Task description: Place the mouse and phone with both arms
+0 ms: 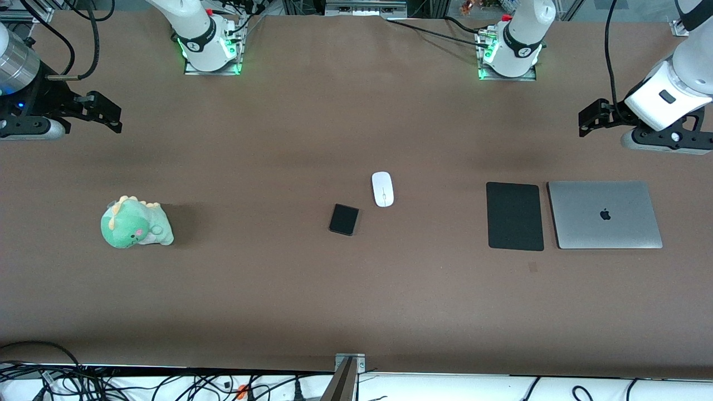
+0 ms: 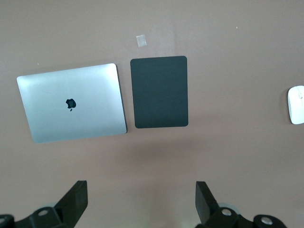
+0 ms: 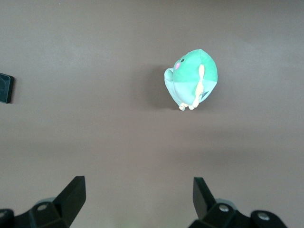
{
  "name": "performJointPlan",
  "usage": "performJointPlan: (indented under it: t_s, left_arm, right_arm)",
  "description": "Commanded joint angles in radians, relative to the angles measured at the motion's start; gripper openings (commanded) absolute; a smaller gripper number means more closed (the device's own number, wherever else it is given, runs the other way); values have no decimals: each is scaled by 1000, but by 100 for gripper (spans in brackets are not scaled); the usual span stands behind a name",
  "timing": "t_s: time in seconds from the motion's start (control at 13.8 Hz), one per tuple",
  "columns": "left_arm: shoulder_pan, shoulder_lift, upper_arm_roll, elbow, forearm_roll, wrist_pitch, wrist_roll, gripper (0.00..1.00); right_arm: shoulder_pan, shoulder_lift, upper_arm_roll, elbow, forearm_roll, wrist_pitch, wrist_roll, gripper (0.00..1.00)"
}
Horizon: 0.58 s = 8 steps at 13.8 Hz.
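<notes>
The white mouse [image 1: 382, 189] lies in the middle of the brown table, and its edge shows in the left wrist view [image 2: 296, 104]. The black phone [image 1: 343, 219] lies beside it, slightly nearer the front camera; part of it shows in the right wrist view [image 3: 5, 88]. My left gripper [image 1: 590, 118] hangs open and empty over bare table at the left arm's end, its fingers wide apart in its wrist view [image 2: 141, 202]. My right gripper [image 1: 106, 114] hangs open and empty over bare table at the right arm's end [image 3: 138, 199].
A black mouse pad [image 1: 514, 215] and a closed silver laptop [image 1: 605, 214] lie side by side toward the left arm's end. A green plush dinosaur [image 1: 135, 223] sits toward the right arm's end. Cables run along the table's near edge.
</notes>
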<state>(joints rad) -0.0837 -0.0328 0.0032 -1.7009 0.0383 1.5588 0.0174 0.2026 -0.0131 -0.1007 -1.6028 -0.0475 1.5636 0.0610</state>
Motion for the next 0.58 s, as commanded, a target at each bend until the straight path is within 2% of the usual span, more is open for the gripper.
performJointPlan:
  t_s: [0.0, 0.29, 0.51]
  left_arm:
    - [-2, 37, -3, 37, -18, -43, 9, 100]
    - [-37, 122, -3, 125, -76, -137, 16, 100]
    - [-135, 207, -2, 113, -87, -119, -2, 100]
  right_arm:
    - [0, 10, 9, 20, -15, -2, 2, 100]
    - [0, 10, 9, 20, -19, -4, -3, 100]
    - [1, 10, 10, 20, -17, -5, -6, 100]
